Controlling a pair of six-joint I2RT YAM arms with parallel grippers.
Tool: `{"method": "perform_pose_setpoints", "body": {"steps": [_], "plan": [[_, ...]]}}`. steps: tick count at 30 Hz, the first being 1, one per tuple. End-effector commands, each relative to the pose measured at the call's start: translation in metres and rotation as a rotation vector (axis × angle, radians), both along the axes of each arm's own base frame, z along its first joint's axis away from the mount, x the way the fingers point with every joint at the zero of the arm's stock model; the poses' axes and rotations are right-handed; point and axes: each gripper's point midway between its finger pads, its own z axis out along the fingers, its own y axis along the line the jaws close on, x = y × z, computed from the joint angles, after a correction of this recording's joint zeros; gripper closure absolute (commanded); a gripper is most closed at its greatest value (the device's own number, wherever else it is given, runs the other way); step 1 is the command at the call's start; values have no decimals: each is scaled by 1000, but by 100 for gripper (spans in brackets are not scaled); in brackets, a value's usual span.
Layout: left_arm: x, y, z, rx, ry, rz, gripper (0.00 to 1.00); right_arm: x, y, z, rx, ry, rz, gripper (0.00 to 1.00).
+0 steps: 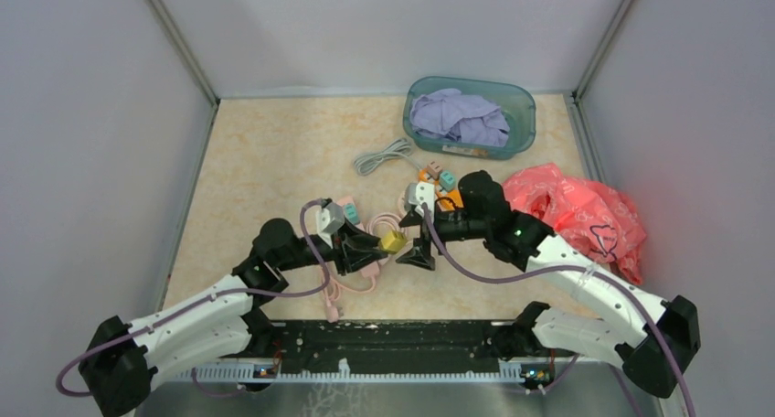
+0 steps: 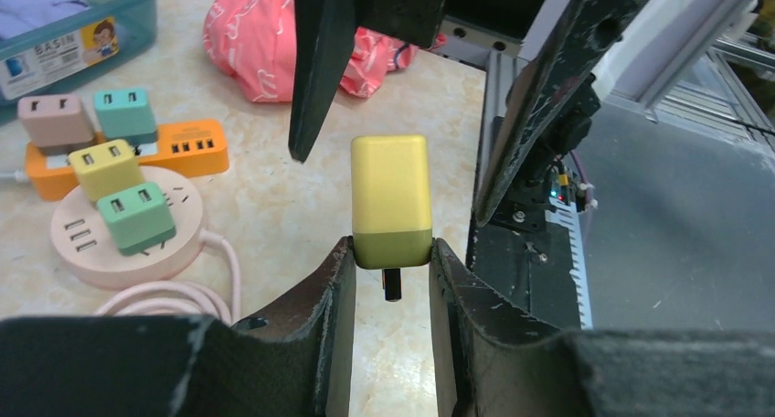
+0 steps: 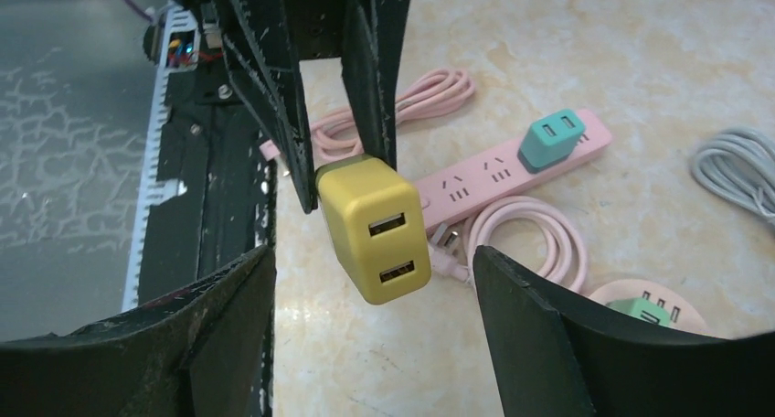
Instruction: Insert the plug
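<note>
A yellow plug (image 2: 390,193) with two USB ports on its face (image 3: 375,229) hangs above the table, near the front middle (image 1: 394,241). My left gripper (image 2: 391,252) is shut on its lower end, and a dark prong (image 2: 393,284) sticks out between the fingers. My right gripper (image 3: 373,252) faces it from the other side, open. Its fingers (image 2: 315,79) stand wide on either side of the plug without touching it. A pink power strip (image 3: 493,175) lies behind. An orange strip (image 2: 183,147) and a round pink socket (image 2: 82,243) hold several small plugs.
A teal bin (image 1: 521,106) with purple cloth stands at the back. A red plastic bag (image 1: 585,211) lies on the right and a grey coiled cable (image 1: 384,154) in the middle. A pink cable (image 3: 539,229) coils beside the strip. The black base rail (image 1: 393,339) runs along the near edge.
</note>
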Motion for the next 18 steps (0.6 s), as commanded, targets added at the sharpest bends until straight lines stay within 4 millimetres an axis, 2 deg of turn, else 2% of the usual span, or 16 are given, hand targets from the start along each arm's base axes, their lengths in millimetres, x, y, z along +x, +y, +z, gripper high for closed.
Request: {"method": "perform_pose_setpoints", "body": {"steps": [1,10,18], "plan": [[-16,-5,22,-30,-92,-118,100,-13,6,21,34,-57,145,23],[-20,-5,17,-11,-93,-145,100,-17,9,18,13,-28,195,36],[-20,-6,15,-2,-91,-151,100,-20,11,18,12,-12,221,52]]}}
